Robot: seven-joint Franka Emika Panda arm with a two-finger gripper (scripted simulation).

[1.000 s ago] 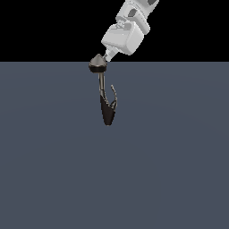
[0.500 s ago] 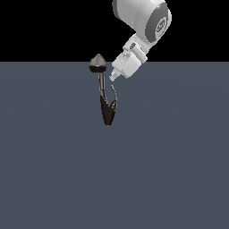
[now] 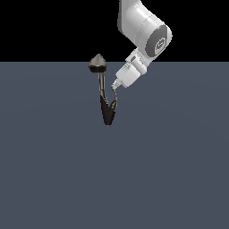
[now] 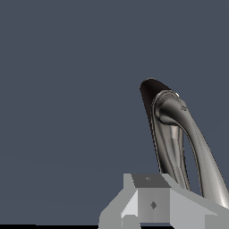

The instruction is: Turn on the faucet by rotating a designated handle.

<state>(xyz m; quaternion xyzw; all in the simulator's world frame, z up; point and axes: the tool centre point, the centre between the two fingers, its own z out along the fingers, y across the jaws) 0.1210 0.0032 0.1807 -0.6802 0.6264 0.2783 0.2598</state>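
The faucet (image 3: pixel 106 96) is standing on the flat grey surface (image 3: pixel 170 170), a little to the exterior view's left of centre, its grey cone-shaped cap (image 3: pixel 97 63) topping a thin stem that is running down into a black tapered body (image 3: pixel 107 114). The handle (image 3: pixel 112 95), a thin curved lever, is arching off the stem on the exterior view's right, and the end effector (image 3: pixel 115 85) is reaching down to it from the upper right, its tip sitting right at the upper bend of the lever and seeming to be touching it. In the wrist view the handle (image 4: pixel 197 147) is looming large as a shiny curved bar rising just beyond the pale finger (image 4: pixel 150 203), with the dark body (image 4: pixel 150 96) behind it. Whether the fingers are spread or closed I cannot tell: only one block-like finger is showing close up, and the exterior view is too small to settle it. I judge the step in hand to be the contact stage, with the arm lining up against the lever rather than gripping it. The next move is probably calling for a steady sideways push that is following the handle's arc around the stem, keeping the tip low enough not to be slipping over the slim lever.
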